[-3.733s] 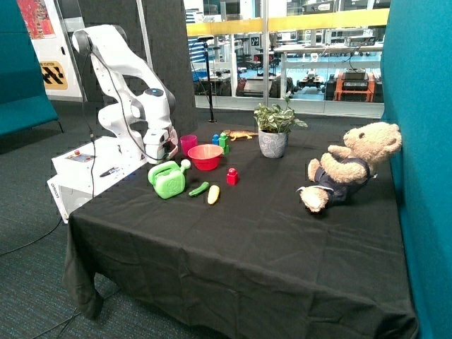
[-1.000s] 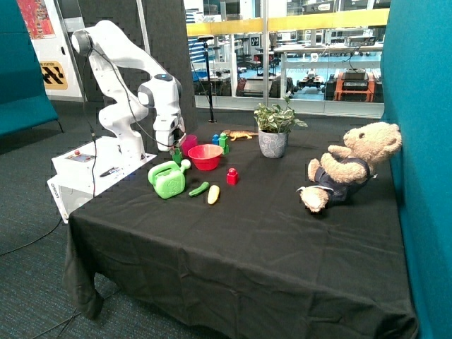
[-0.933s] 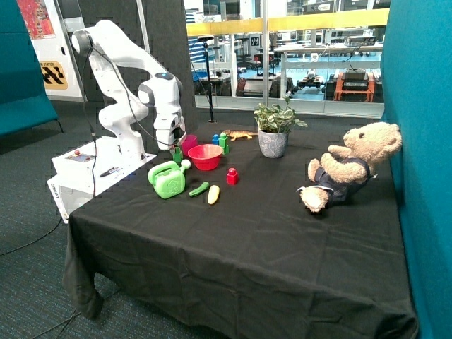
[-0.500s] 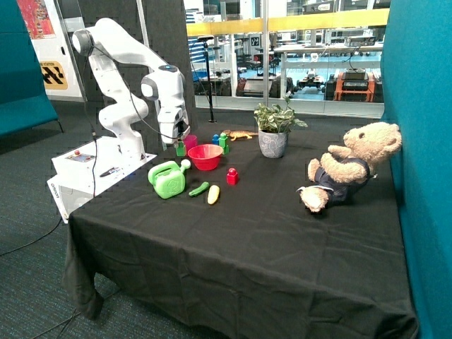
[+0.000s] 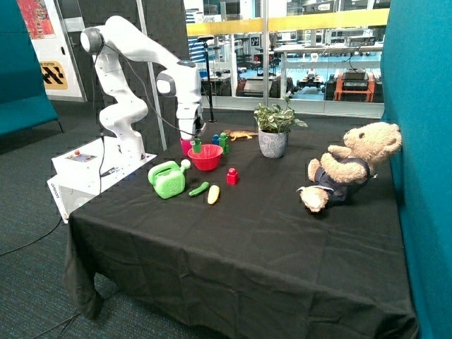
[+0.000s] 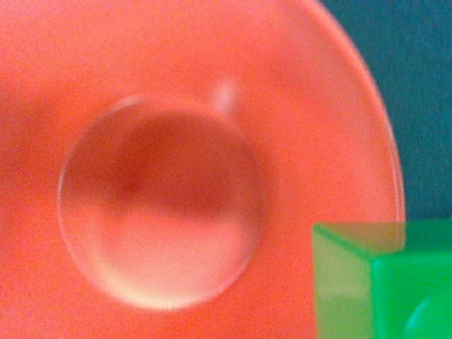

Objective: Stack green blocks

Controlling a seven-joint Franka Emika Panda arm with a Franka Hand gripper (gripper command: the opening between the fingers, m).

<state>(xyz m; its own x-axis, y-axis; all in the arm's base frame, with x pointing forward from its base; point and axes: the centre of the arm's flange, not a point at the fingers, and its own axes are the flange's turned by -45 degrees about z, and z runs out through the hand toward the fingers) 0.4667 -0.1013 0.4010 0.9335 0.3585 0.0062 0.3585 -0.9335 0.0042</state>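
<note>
My gripper (image 5: 195, 142) hangs over the near rim of the red bowl (image 5: 207, 161), shut on a small green block (image 5: 198, 147) that it holds in the air. In the wrist view the bowl's inside (image 6: 162, 212) fills the picture, and the held green block (image 6: 385, 282) shows at one corner in front of it. A second green block (image 5: 224, 144) stands on the black cloth behind the bowl, beside a blue block (image 5: 215, 139). The held block is apart from that one, with the bowl between them.
A light-green watering can (image 5: 167, 179), a green cucumber (image 5: 198, 188), a yellow piece (image 5: 213, 194) and a red block (image 5: 232, 176) lie in front of the bowl. A pink cup (image 5: 186, 146) is behind the gripper. A potted plant (image 5: 272, 139) and teddy bear (image 5: 346, 169) stand farther along.
The arm has lifted the green block from beside the watering can and carried it up and over towards the red bowl.
</note>
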